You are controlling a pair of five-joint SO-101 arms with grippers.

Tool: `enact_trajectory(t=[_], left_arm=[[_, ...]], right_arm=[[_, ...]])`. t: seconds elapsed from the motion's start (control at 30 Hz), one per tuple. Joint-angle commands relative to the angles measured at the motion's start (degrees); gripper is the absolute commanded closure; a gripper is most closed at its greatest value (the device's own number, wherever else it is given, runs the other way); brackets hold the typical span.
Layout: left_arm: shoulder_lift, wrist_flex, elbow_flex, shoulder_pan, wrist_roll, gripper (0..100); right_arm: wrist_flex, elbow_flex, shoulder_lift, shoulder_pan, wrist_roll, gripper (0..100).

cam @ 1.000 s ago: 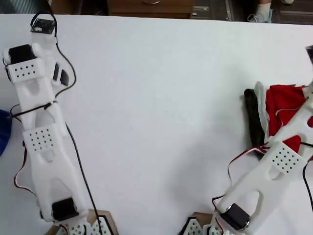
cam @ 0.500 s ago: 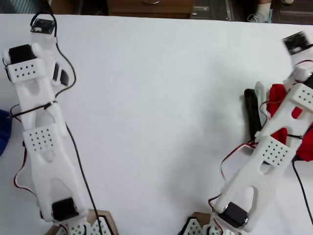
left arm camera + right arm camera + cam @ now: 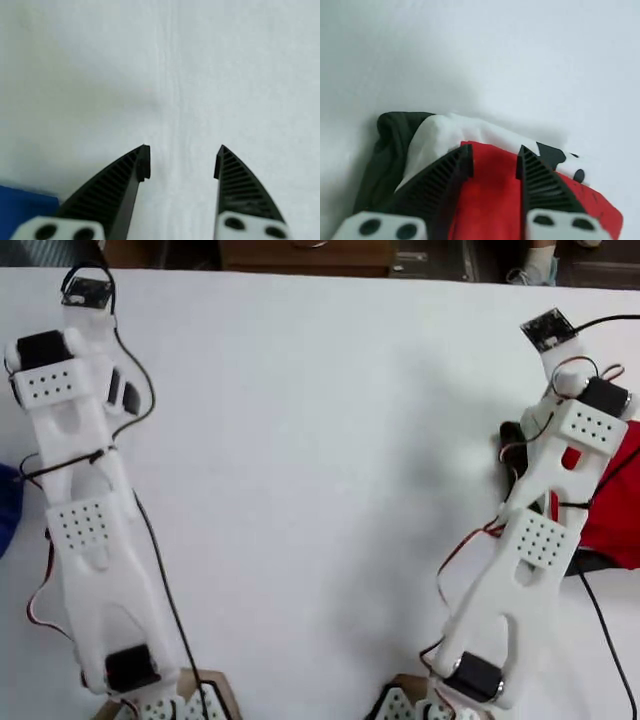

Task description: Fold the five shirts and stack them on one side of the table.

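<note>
on the table [image 3: 300, 440], right end effector [image 3: 495, 152] gapes above edge-side shirts [image 3: 432, 137].

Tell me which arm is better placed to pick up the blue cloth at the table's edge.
Left, probably. The left gripper, open, hangs over bare table close beside the blue cloth. The right gripper is over the red shirt at the opposite side.

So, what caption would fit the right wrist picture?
Open gripper over a red shirt topping a white and dark pile.

Jaws parted over red shirt [image 3: 492, 200]; white shirt [image 3: 437, 137] and dark shirt [image 3: 387, 145] beside it.
</note>
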Motion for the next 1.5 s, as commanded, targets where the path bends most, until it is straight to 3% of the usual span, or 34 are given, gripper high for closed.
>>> enact_trajectory(t=[0.0, 0.4, 0.63, 1.47], left_arm=[[-4.7, 0.8, -2.2, -0.1, -0.4, 77], [-4.6, 0.8, -2.2, -0.1, -0.4, 77], [-4.6, 0.8, -2.2, -0.2, -0.4, 77], [-4.7, 0.8, -2.2, -0.4, -0.5, 77]], right_arm=[[3.0, -2.2, -4.4, -0.6, -0.6, 84.4], [6.8, -2.2, -7.2, -2.1, -1.3, 84.3], [8.9, -2.1, -10.7, -4.4, -9.1, 84.3], [9.5, 4.8, -10.3, -0.3, -8.9, 84.7]])
